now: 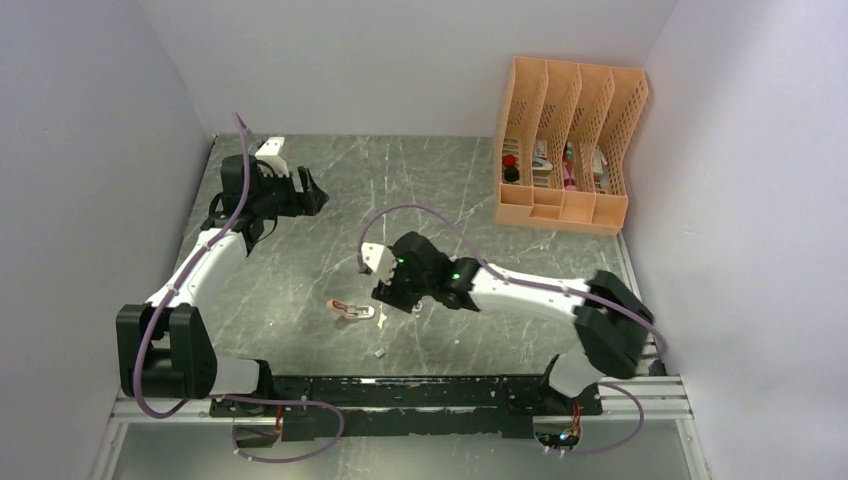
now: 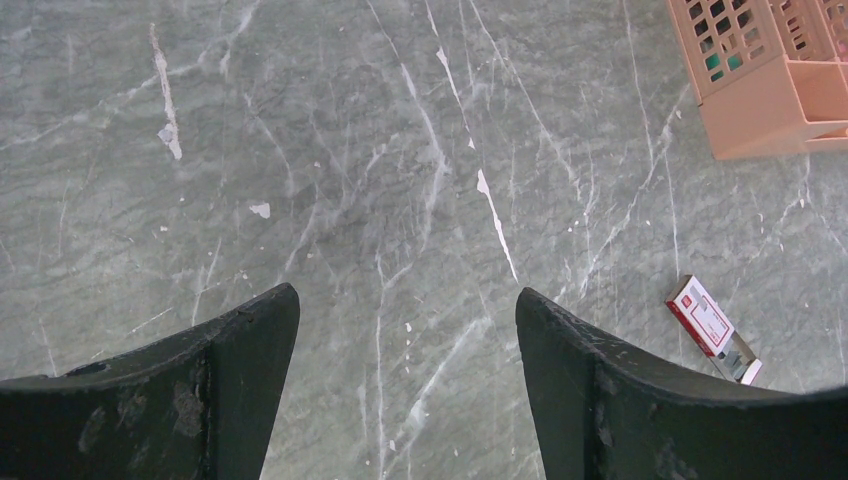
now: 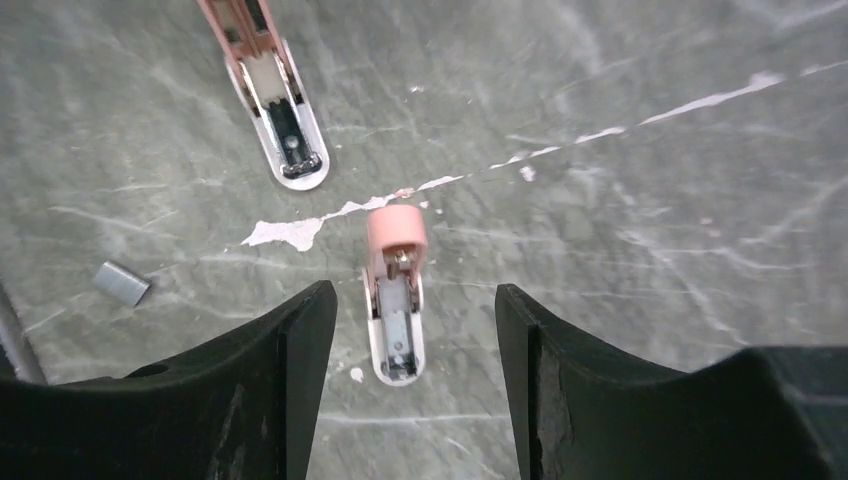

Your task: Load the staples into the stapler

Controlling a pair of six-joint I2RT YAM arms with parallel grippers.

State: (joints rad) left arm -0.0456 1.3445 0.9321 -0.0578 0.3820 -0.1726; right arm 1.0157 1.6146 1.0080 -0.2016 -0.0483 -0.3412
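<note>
Smooth stone-look table top [image 1: 330, 230], grey-green with white veins, faintly sheened, flecked with pale chips. Matt black plastic on the left gripper [image 2: 405, 298] and right gripper [image 3: 412, 290], scuffed and dusty along the finger edges. Glossy salmon-pink plastic on the stapler [image 3: 396, 300], over a white plastic base and a dull grey metal channel; same pink and white plastic, dark metal inside, on the second stapler [image 3: 280, 120]. Dull silvery metal on the short staple strip [image 3: 122, 283]. Printed red-and-white card on the staple box [image 2: 703, 315], greyish tray at its end. Matt peach plastic lattice on the desk organiser [image 1: 570, 150].
</note>
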